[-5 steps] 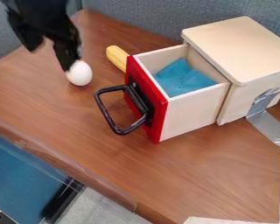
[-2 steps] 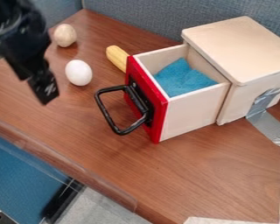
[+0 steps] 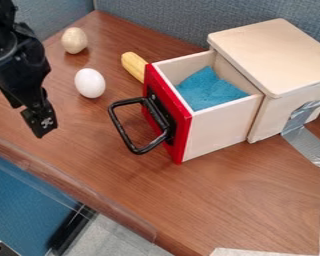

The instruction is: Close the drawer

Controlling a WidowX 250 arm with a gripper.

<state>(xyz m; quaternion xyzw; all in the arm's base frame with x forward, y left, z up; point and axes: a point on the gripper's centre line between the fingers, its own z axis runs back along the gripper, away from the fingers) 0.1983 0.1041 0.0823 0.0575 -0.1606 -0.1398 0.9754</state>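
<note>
The black gripper hangs at the left of the view, its lower end left of the drawer's handle and apart from it. A wooden box stands at the right with its drawer pulled out toward the left. The drawer has a red front with a black loop handle sticking out from it. Inside the drawer lies a blue cloth-like piece.
A white egg lies between gripper and drawer, with a beige egg behind it. Yellow corn touches or nearly touches the drawer front's back corner. Silver tape runs from the box onto the table. The table's edge crosses the lower left.
From above the white egg, the gripper has moved left and then down toward the view's lower left, uncovering the beige egg. The drawer has stayed in place.
</note>
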